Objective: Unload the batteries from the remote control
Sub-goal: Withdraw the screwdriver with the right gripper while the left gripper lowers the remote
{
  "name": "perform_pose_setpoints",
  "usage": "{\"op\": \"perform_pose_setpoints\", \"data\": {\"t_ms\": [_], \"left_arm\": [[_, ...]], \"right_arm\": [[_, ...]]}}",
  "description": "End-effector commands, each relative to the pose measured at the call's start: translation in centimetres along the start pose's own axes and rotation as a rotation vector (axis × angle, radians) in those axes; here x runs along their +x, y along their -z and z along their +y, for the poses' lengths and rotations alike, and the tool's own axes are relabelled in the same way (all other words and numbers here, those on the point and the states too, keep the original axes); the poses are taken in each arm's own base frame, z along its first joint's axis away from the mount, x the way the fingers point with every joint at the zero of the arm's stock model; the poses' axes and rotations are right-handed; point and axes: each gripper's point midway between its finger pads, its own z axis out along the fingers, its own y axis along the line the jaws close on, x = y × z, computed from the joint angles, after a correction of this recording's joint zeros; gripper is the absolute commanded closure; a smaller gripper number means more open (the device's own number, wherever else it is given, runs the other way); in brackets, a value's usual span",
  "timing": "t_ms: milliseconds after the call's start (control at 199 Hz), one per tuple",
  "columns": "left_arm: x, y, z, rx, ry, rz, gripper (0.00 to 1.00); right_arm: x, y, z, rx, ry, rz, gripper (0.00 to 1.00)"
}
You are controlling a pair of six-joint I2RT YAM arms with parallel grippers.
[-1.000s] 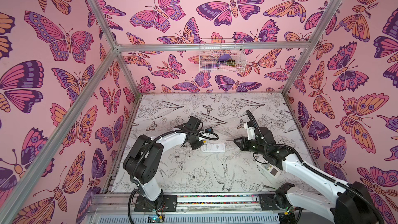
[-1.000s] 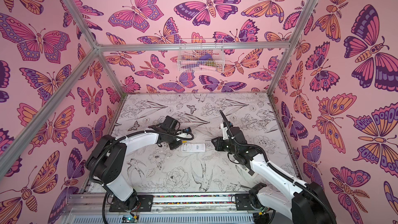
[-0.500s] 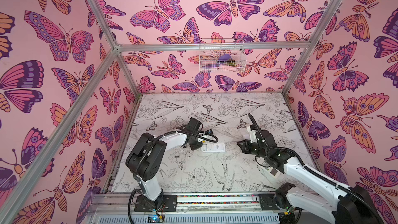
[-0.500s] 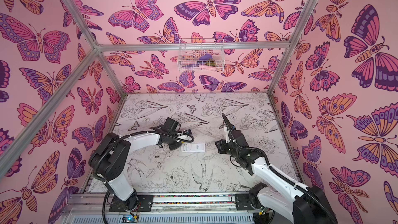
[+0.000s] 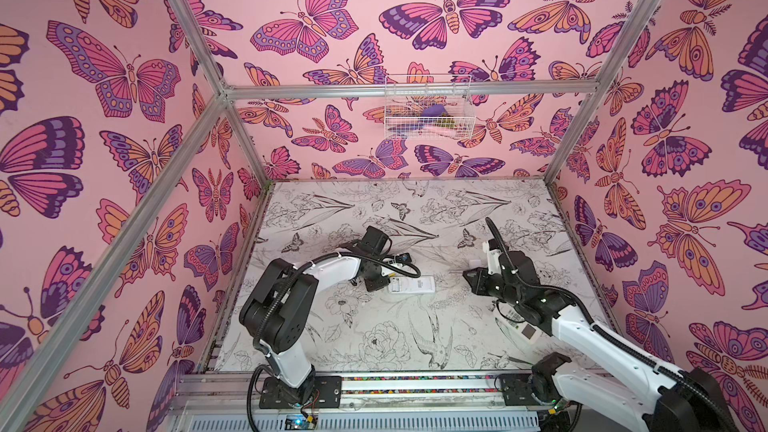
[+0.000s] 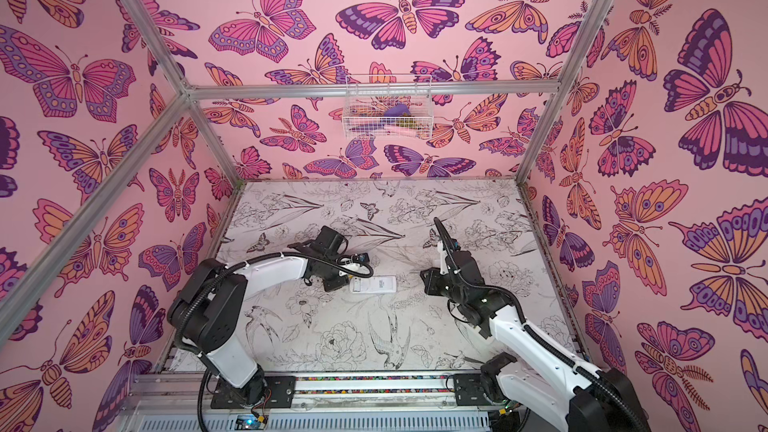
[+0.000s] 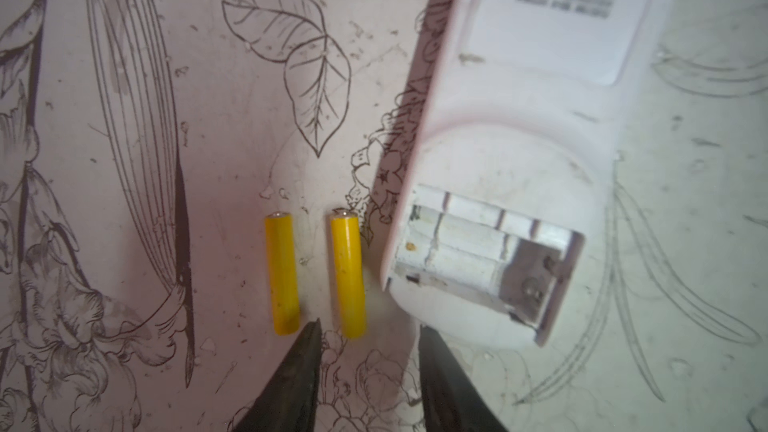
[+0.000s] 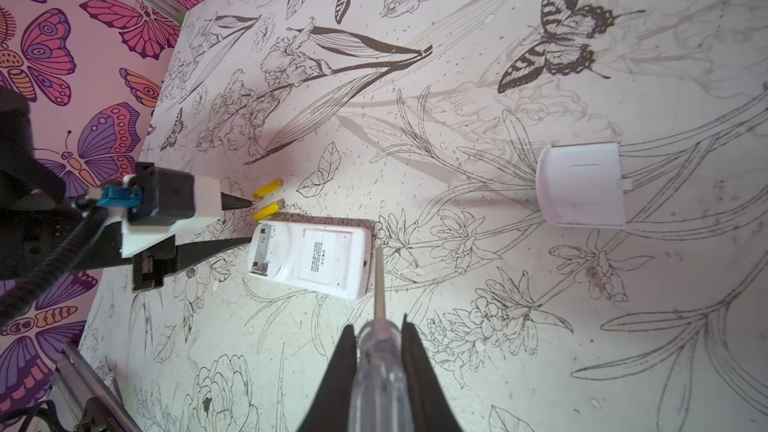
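While the right gripper (image 8: pixel 378 322) grips the screwdriver (image 8: pixel 376 367), the open left gripper (image 7: pixel 368 324), one fingertip (image 7: pixel 305 351) between the yellow batteries (image 7: pixel 348 274), could roll them if it swings sideways.

Table (image 5: pixel 357 326) overlooked from high in both top views, remote (image 7: pixel 532 76) framed close in left wrist view, shared by right wrist view

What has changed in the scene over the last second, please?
The left claw opened, leaving one yellow battery on the mat beside the other battery. The right claw, shut on the screwdriver, drew slightly back from the remote. The remote stayed put.
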Motion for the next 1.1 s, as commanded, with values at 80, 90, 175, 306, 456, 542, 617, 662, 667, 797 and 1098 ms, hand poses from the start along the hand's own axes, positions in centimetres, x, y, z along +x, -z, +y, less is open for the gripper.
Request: {"op": "perform_pose_setpoints", "data": {"t_ms": [80,90,175,306,456,542,617,662,667,797,1098], "left_arm": [[-2.7,3.2,-1.4,0.075,-0.047,-0.075,0.45],[-2.8,3.2,-1.5,0.078,-0.047,-0.077,0.44],[-3.8,4.1,-1.9,0.102,-0.045,-0.102,0.41],[-5.3,4.5,-3.1,0.166,-0.055,-0.159,0.31],[-6.4,4.3,-3.7,0.194,-0.073,-0.173,0.22],[-6.6,3.8,-3.7,0.21,-0.07,-0.171,0.18],[-6.7,3.2,-3.6,0.213,-0.067,-0.157,0.15],[-6.7,2.9,-3.5,0.212,-0.074,-0.15,0.14],[-6.7,2.9,-3.5,0.211,-0.075,-0.15,0.14],[-6.4,1.5,-3.7,0.237,-0.098,-0.132,0.12],[-6.0,-1.5,-4.0,0.26,-0.096,-0.063,0.09]], "right_arm": [[-0.2,0.3,-1.2,0.051,0.01,-0.018,1.0],[-0.2,0.3,-1.2,0.051,0.008,-0.018,1.0],[-0.4,0.3,-1.3,0.047,-0.003,-0.028,1.0],[-0.3,0.2,-1.5,0.054,0.002,-0.027,1.0],[-0.4,0.3,-1.2,0.036,-0.006,-0.029,1.0],[-0.2,0.3,-1.5,0.044,-0.005,-0.026,1.0],[-0.1,0.5,-1.6,0.045,-0.017,-0.027,1.0],[0.0,0.5,-1.5,0.038,-0.017,-0.028,1.0],[0.0,0.6,-1.5,0.036,-0.016,-0.028,1.0],[0.2,0.6,-1.9,0.05,-0.007,-0.027,1.0],[0.4,0.6,-1.8,0.046,-0.009,-0.014,1.0]]}}
